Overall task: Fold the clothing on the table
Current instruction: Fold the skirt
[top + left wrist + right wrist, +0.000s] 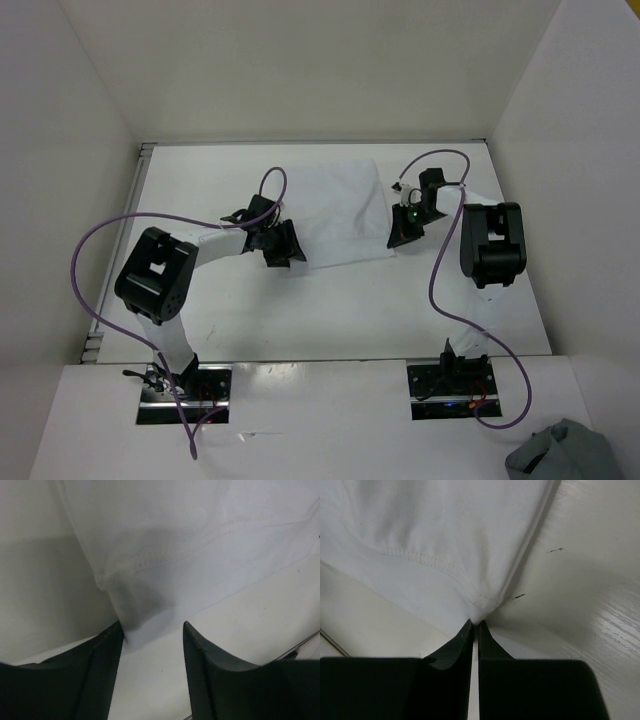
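The white clothing [335, 215] lies flat on the table [330, 310] between my two arms. My left gripper [283, 246] sits at its near left corner with its jaws apart. In the left wrist view that hemmed corner [142, 625] reaches between the fingertips and touches the left finger [107, 652]. My right gripper [402, 234] is at the near right corner. In the right wrist view its jaws are pinched on the clothing corner [481, 609], and the fabric fans upward from the tips of the right gripper [475, 625].
White walls enclose the table on three sides. A grey-blue cloth bundle [563, 452] lies on the near ledge at the right, outside the work area. Purple cables [100, 240] loop over both arms.
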Controlling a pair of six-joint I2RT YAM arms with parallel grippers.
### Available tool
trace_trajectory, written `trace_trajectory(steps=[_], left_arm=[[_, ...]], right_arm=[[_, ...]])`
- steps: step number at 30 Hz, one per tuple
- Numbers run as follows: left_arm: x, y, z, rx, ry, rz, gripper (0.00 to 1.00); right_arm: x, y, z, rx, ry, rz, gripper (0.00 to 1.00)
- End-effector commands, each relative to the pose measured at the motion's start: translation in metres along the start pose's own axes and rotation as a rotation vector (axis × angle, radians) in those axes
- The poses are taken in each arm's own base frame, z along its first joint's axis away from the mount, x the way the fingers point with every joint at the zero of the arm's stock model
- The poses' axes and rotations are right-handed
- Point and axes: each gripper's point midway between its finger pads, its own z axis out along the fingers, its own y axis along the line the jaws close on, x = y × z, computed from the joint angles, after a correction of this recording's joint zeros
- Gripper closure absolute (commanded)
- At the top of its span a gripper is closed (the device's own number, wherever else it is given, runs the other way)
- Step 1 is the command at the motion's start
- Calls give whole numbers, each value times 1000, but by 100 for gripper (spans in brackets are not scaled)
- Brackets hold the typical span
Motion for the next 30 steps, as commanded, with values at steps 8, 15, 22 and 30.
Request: trace_trajectory(steps=[8, 15, 22, 30], left_arm=[[4, 10, -11, -59, -14, 17, 96], [15, 4, -73, -53, -91, 62, 100], [26, -41, -143, 104, -155, 91, 100], [19, -74, -179, 216, -179, 110, 100]], right_arm=[[12, 13, -31, 34, -1, -85, 100], [31, 30, -75, 49, 52, -240, 100], [67, 53, -107, -37, 206, -329, 100], [36, 94, -149, -81, 69, -427, 100]])
